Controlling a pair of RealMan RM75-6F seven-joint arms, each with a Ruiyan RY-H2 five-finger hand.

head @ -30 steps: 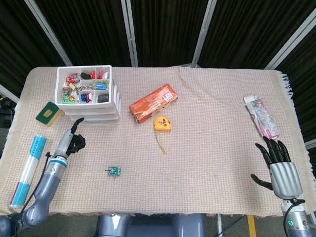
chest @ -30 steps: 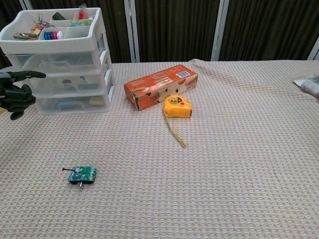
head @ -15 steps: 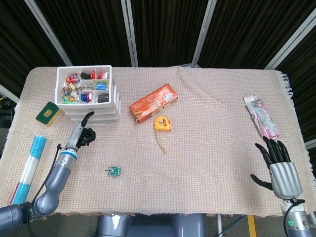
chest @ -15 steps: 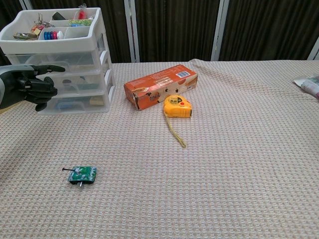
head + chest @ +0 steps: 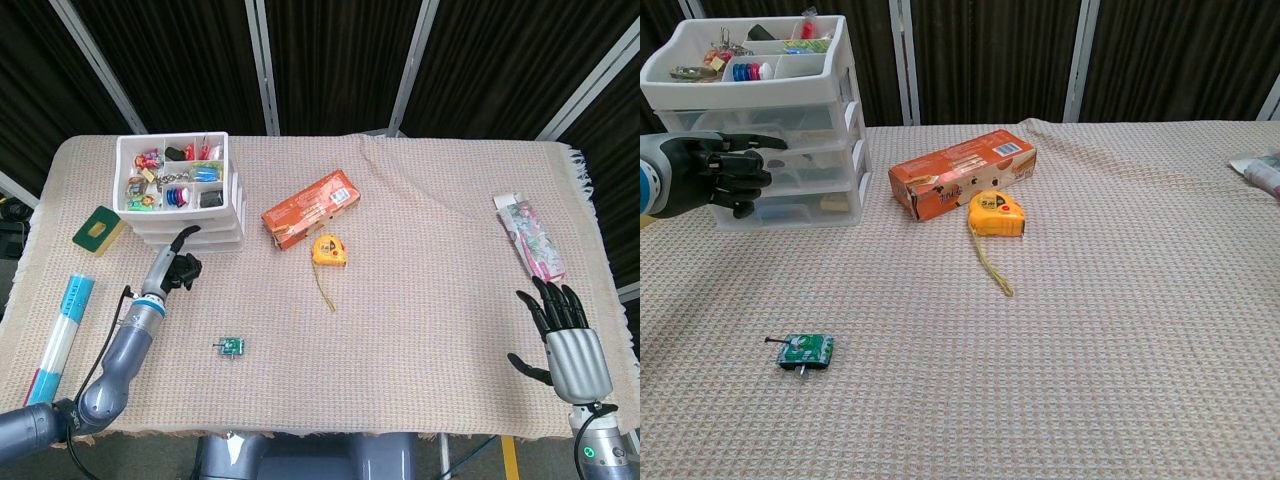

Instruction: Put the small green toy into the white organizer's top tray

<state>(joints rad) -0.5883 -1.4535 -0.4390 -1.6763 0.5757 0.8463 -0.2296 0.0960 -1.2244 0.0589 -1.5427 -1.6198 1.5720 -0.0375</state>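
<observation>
While the green toy lies apart, the left hand hangs curled, holding nothing.

Head view looks steeply down over the whole table; chest view sits low, facing forward across it, sharing the organizer beside the left hand.
</observation>
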